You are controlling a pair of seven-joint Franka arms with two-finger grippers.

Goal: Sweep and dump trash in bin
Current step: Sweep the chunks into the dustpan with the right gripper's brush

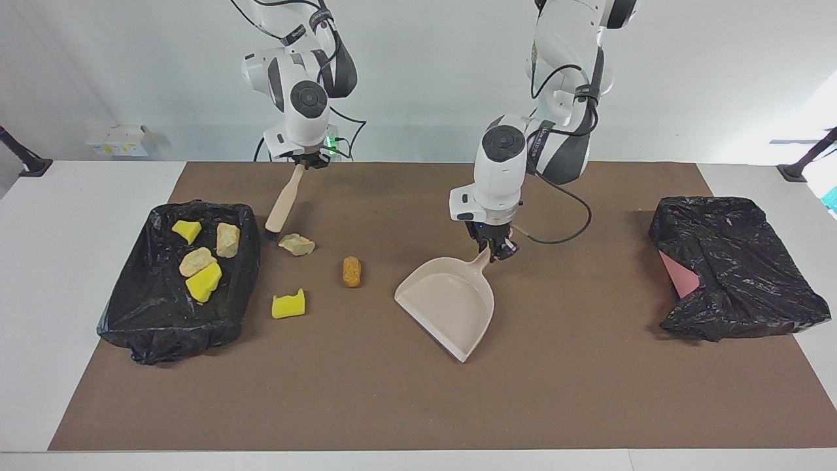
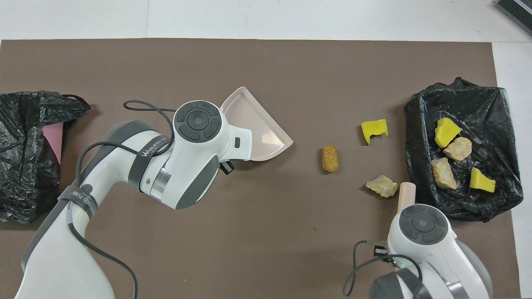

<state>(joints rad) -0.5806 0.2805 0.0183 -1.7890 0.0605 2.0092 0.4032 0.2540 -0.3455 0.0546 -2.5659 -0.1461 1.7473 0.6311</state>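
Note:
Three bits of trash lie on the brown mat beside the bin: a yellow sponge chunk [image 1: 288,305] [image 2: 374,129], a tan lump [image 1: 297,244] [image 2: 381,186] and an orange-brown nugget [image 1: 352,271] [image 2: 330,158]. Several more yellow and tan bits [image 1: 204,282] [image 2: 447,132] lie in the black-lined bin [image 1: 140,314] [image 2: 419,124]. My right gripper [image 1: 307,161] is shut on the handle of the beige brush [image 1: 284,203] [image 2: 406,194]; its head is down by the tan lump. My left gripper [image 1: 495,250] is shut on the handle of the empty beige dustpan [image 1: 451,304] [image 2: 257,124], low over mid-mat.
A second black-bagged container [image 1: 739,275] [image 2: 25,166] with a pink patch showing sits at the left arm's end of the table. The brown mat [image 1: 418,399] covers most of the white table. A small white box [image 1: 118,140] stands off the mat near the robots.

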